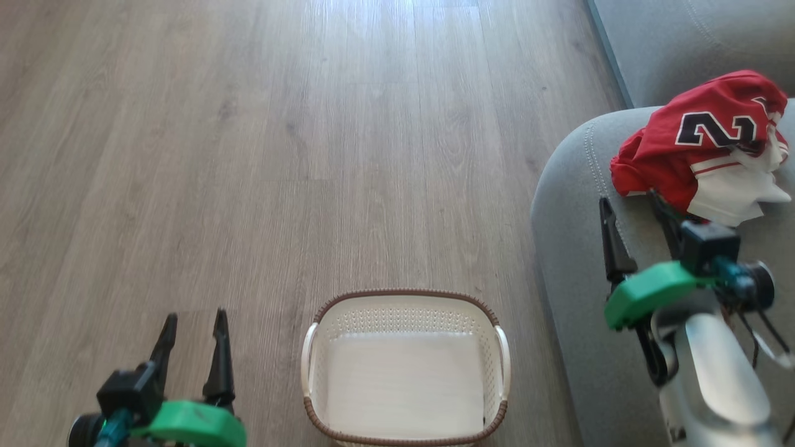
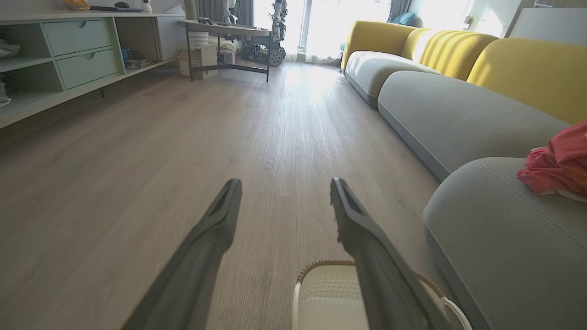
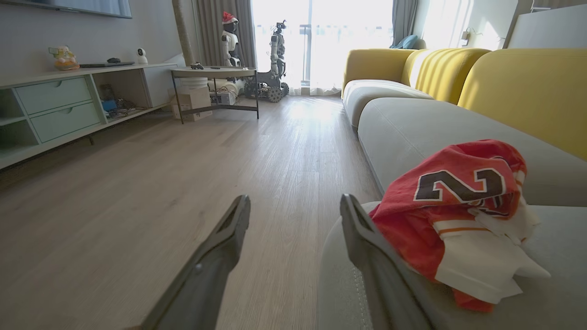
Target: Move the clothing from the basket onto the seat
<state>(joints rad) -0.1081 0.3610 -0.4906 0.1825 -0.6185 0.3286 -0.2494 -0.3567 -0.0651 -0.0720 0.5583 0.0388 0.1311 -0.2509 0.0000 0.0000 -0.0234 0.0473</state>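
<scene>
The white basket (image 1: pixel 404 292) with a brown rim stands on the floor at the bottom middle, with nothing inside it. Red clothing (image 1: pixel 702 139) with white trim and a black number lies bunched on the grey seat (image 1: pixel 571 205) at the right. My right gripper (image 1: pixel 628 205) hovers open over the seat's front corner, its right finger short of the clothing's edge (image 3: pixel 458 206) and its jaws holding nothing. My left gripper (image 1: pixel 194 318) is open above bare floor, left of the basket (image 2: pixel 321 265). In the left wrist view the clothing (image 2: pixel 559 165) shows on the seat (image 2: pixel 504 238).
Wood floor (image 1: pixel 279 155) stretches ahead and to the left. The grey sofa with yellow backrests (image 3: pixel 527 91) runs along the right. A low cabinet (image 3: pixel 59 105) lines the left wall. Far off stand a round side table (image 3: pixel 213 73) and parked robots (image 3: pixel 275 59) by the window.
</scene>
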